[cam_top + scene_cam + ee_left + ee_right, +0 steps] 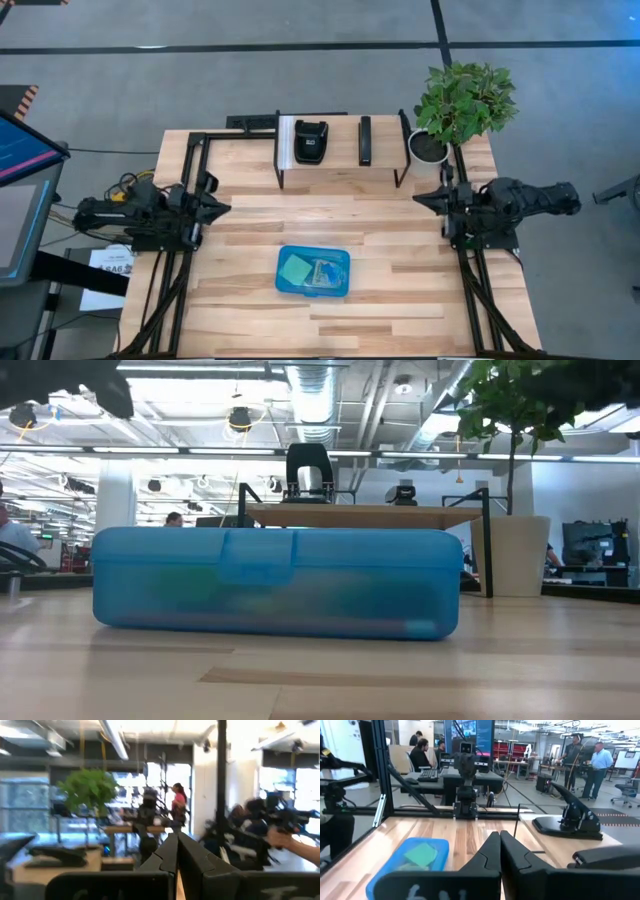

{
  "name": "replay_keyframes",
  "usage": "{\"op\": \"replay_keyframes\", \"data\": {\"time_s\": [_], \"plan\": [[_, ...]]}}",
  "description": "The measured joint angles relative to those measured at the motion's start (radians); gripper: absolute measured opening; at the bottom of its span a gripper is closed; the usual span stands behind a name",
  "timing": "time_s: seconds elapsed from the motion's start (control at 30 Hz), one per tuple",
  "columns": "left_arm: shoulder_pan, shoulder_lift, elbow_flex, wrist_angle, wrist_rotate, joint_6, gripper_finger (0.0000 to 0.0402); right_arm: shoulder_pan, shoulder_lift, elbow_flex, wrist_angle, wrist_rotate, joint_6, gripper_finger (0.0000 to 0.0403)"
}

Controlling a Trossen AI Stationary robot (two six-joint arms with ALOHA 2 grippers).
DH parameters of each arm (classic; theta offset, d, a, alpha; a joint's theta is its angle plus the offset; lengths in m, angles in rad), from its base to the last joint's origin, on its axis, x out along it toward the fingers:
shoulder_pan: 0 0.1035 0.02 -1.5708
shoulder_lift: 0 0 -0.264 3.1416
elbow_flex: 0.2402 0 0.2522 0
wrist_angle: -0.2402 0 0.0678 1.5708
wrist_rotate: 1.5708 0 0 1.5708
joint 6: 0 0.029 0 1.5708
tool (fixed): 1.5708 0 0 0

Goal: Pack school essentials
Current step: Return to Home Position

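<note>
While left hand (222, 208), right hand (420, 199) hang closed, blue box (313, 271) centred, seemingly lidded.

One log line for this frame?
blue supply box shut, unheld | left pincer shut, parked left | right pincer shut, parked right

A closed, see-through blue box (275, 582) sits lid side up on the wooden desk (320, 680), across the middle of the view, its front latch (257, 557) fastened. Blurred green and pale shapes show through its wall. Toward the desk's far edge stands a raised shelf (365, 515) carrying a black device (308, 468). A leafy plant (520, 400) in a pale pot (518, 555) stands at the far right corner.
</note>
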Motion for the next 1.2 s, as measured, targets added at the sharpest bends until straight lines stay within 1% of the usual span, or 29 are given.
{"op": "replay_keyframes", "data": {"time_s": [0.07,0.13,0.3,0.53,0.67,0.87,1.03,1.2], "plan": [[0.000,0.008,-0.009,-0.006,0.025,-0.001,0.0000,-0.001,-0.028,-0.036,0.012,0.000,0.000,0.0012],[0.000,0.017,-0.029,0.025,0.030,-0.007,0.0000,-0.001,-0.054,-0.064,0.025,0.000,0.000,0.0012],[0.000,-0.001,-0.094,0.072,0.058,-0.017,0.0000,-0.001,-0.125,-0.129,0.038,-0.002,-0.006,0.0012],[0.000,0.002,-0.153,0.090,0.072,-0.046,0.0000,-0.001,-0.123,-0.174,0.050,-0.001,-0.008,0.0012],[0.000,0.003,-0.166,0.083,0.104,-0.063,0.0000,-0.001,-0.123,-0.193,0.045,-0.001,-0.008,0.0012],[0.000,0.003,-0.166,0.001,0.128,-0.046,0.0000,-0.001,-0.123,-0.197,0.016,-0.001,-0.012,0.0012],[0.000,0.003,-0.167,-0.107,0.142,-0.096,0.0000,-0.001,-0.123,-0.196,-0.031,-0.001,-0.007,0.0012],[0.000,0.003,-0.167,-0.096,0.146,-0.060,0.0000,-0.001,-0.123,-0.196,-0.081,-0.001,0.011,0.0012]]}}
